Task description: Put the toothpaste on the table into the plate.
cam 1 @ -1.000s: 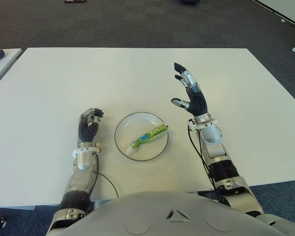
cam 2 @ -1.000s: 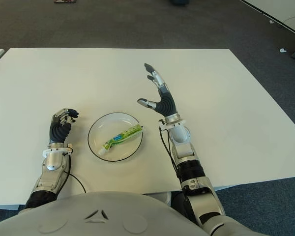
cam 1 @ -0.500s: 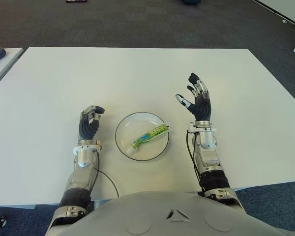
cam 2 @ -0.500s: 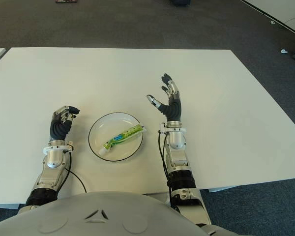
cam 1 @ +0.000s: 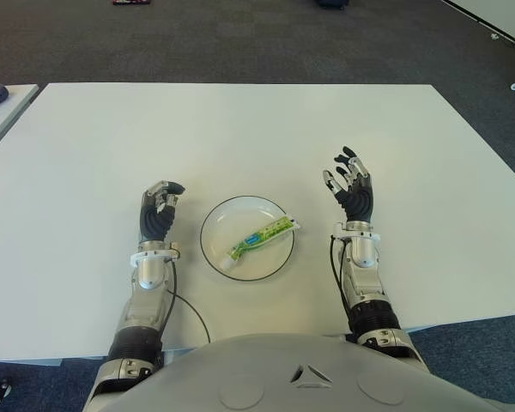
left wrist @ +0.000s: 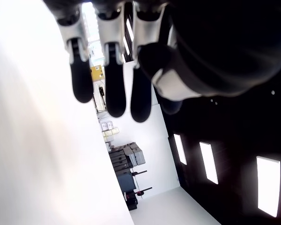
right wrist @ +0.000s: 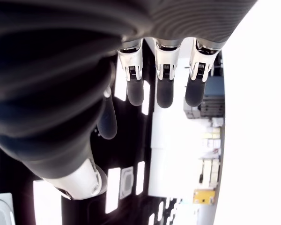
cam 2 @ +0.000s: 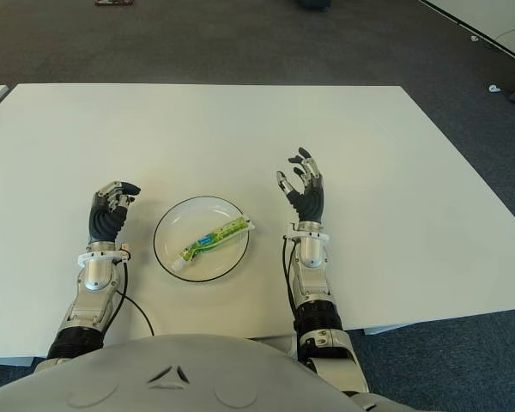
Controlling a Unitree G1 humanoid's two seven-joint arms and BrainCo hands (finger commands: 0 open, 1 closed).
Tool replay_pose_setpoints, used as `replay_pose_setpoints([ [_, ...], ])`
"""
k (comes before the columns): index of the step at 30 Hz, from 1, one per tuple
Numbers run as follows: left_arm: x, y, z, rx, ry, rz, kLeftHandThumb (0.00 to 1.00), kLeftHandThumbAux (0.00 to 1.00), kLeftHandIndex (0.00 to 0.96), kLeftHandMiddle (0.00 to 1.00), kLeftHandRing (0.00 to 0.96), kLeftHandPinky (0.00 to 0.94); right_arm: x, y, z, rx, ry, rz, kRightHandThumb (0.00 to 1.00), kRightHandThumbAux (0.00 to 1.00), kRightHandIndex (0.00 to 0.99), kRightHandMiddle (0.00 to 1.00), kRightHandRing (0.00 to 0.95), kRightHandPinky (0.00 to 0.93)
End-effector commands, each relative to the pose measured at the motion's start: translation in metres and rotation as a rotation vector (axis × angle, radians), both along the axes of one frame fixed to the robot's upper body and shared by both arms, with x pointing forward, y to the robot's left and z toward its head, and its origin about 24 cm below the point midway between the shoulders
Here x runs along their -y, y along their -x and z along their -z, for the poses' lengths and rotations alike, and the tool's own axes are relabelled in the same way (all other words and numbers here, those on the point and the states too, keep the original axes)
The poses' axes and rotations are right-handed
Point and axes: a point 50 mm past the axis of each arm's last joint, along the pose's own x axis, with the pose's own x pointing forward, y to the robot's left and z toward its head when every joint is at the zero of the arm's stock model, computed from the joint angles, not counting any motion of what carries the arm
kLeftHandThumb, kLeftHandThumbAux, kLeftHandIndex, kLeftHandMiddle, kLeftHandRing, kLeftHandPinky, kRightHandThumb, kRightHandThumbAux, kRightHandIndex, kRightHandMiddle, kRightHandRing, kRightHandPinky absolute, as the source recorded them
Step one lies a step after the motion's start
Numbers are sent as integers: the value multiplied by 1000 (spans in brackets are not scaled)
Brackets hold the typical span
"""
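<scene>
Already the toothpaste is lying in the plate, its long axis running from 8 to 2 o'clock. Nearer its 2 o'clock end, the right robot hand is hovering at 3 o'clock, fingers spread and holding nothing; the left robot hand is sitting curled and empty at 9 o'clock

And we're looking at what reads as an office or lab space, folks. A big plain white table fills the view, and beyond its far edge runs dark grey carpet of the commercial kind. At the robot's left there's the corner of a second white table, set just apart from the first, with a dark object on it. Small items lie on the floor at the far right. The left wrist view catches white walls, rectangular ceiling light panels and stacked equipment against a wall.
</scene>
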Motion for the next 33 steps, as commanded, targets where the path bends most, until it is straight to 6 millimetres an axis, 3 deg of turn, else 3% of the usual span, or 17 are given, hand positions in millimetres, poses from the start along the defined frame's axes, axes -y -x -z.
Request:
replay_pose_setpoints([
  [1, 3, -1, 1, -19, -7, 6, 839, 675, 461, 444, 421, 414, 1, 0, 4, -9, 11, 12, 679, 727, 424, 402, 368, 401],
  [33, 3, -1, -1, -35, -1, 11, 838, 675, 459, 446, 419, 400, -7, 12, 22, -203, 39, 24, 709, 730, 429, 454, 418, 424],
])
